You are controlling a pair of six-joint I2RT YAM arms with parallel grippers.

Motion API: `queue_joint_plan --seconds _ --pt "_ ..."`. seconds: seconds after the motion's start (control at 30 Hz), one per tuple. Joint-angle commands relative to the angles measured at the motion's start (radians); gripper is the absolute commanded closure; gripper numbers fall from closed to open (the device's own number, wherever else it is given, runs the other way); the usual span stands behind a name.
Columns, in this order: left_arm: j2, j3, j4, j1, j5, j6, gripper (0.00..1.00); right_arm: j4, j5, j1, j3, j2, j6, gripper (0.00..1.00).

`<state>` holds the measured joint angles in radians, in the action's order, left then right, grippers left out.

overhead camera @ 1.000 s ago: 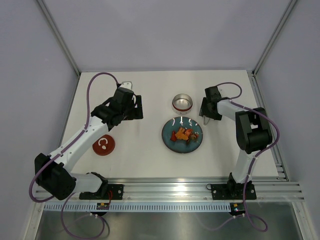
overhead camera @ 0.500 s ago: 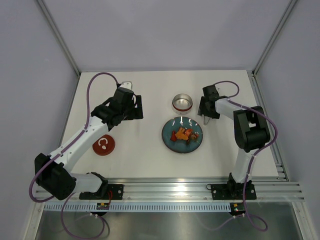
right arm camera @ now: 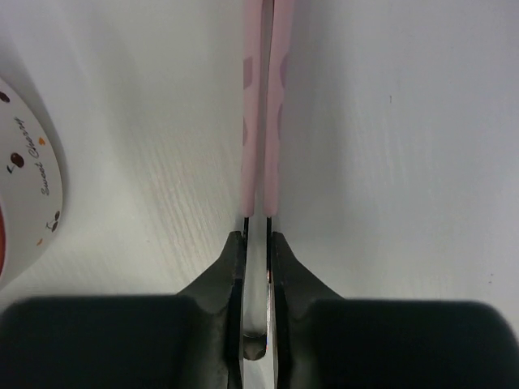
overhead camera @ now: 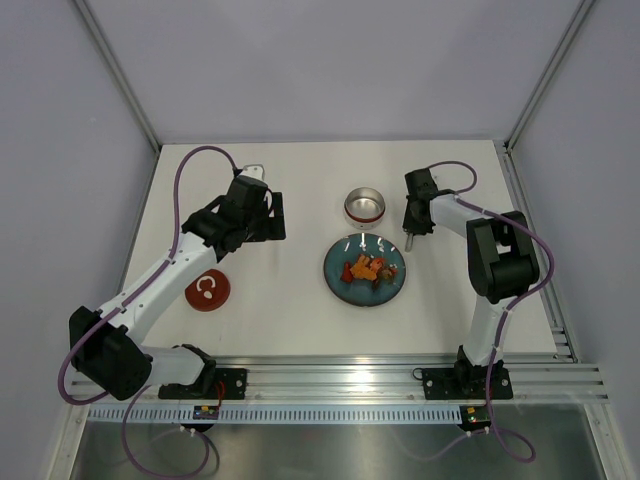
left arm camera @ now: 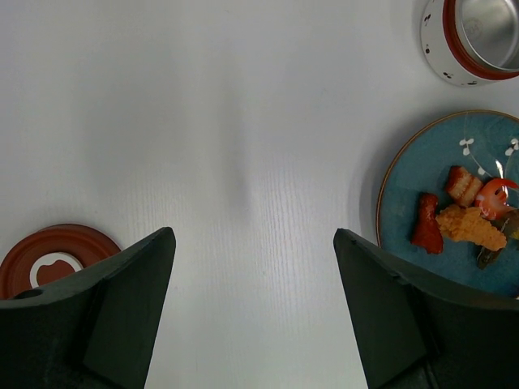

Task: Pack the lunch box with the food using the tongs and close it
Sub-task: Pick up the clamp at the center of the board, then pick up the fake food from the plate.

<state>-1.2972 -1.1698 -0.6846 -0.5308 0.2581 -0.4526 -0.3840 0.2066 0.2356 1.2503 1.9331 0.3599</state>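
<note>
As I look down from the top camera, the right gripper (overhead camera: 408,230) sits over the tongs (overhead camera: 407,243), just right of the lunch box (overhead camera: 364,207) and just behind the right rim of the plate (overhead camera: 335,285). From there I see only a short silvery end coming out from under the gripper, and it points toward the near edge of the desk (overhead camera: 290,320). So the long axis runs roughly from far to near. How the fingers sit on the tongs is hidden in this view.

The right wrist camera shows it. The right gripper (right arm camera: 258,243) is nearly closed, and its two fingers (right arm camera: 219,275) press on the tongs (right arm camera: 258,113) from both sides. The two arms look pink here, squeezed almost together and parallel, and they go straight away from the gripper. At the left edge I see the white side of the lunch box (right arm camera: 28,194), near the tongs but not touching them. The tongs still lie on the desk and are not lifted.

The left wrist camera shows the left gripper (left arm camera: 253,237) with jaws wide and nothing between them. It hangs over bare desk between the red lid (left arm camera: 49,259) and the plate (left arm camera: 405,186). The food (left arm camera: 462,219) lies on the plate, and the lunch box (left arm camera: 474,40) stands open behind it.
</note>
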Motion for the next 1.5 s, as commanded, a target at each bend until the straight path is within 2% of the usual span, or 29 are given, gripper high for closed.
queue_joint_plan --seconds 0.0,0.37,0.6,0.9,1.17,1.47 --pt "0.01 -0.028 0.014 0.002 0.001 0.002 0.16 -0.099 -0.039 0.005 0.038 -0.055 -0.009 0.91" --pt "0.001 -0.042 0.026 0.002 -0.01 0.011 0.17 -0.318 -0.145 0.007 0.0 -0.35 0.042 0.92" --pt "0.013 -0.041 0.025 0.003 0.006 0.014 0.16 -0.529 -0.202 0.021 0.006 -0.514 0.043 0.91" --pt "-0.001 -0.044 0.036 0.005 -0.003 0.022 0.16 -0.728 -0.297 0.064 -0.061 -0.724 0.097 0.85" --pt "-0.011 -0.033 0.043 0.005 -0.006 0.023 0.16 -0.788 -0.362 0.1 -0.107 -0.796 0.128 0.81" --pt "-0.011 -0.022 0.042 0.005 -0.017 0.014 0.16 -0.76 -0.426 0.151 -0.179 -0.819 0.139 0.75"
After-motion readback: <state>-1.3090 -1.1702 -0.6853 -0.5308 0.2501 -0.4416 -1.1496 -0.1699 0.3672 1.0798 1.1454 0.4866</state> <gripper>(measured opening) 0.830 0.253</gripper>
